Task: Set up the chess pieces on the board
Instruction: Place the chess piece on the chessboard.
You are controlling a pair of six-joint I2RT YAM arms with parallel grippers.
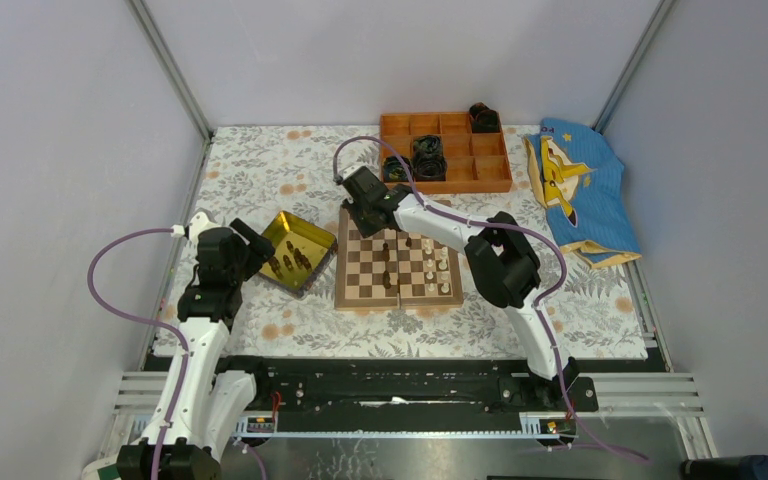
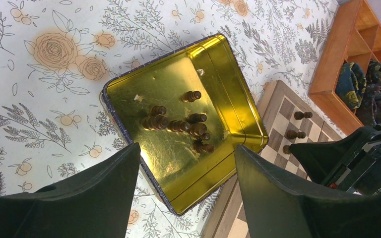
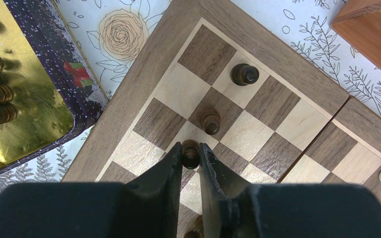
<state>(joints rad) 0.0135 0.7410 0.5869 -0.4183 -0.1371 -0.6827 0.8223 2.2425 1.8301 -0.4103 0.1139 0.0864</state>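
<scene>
A dark brown chess piece (image 3: pixel 190 150) is pinched between the right gripper's (image 3: pixel 190 157) narrow jaws, over the far-left corner of the chessboard (image 3: pixel 129 99). More dark pieces (image 2: pixel 181 126) lie in the gold tray (image 2: pixel 163 82) just left of the chessboard, beneath the left gripper (image 2: pixel 187 151), which is spread wide and empty.

Bright, even, diffuse light; shadows soft and short. The gold tray (image 2: pixel 188 173) throws glare and mirror reflections. Overhead view slightly soft, wrist views sharp at centre.
</scene>
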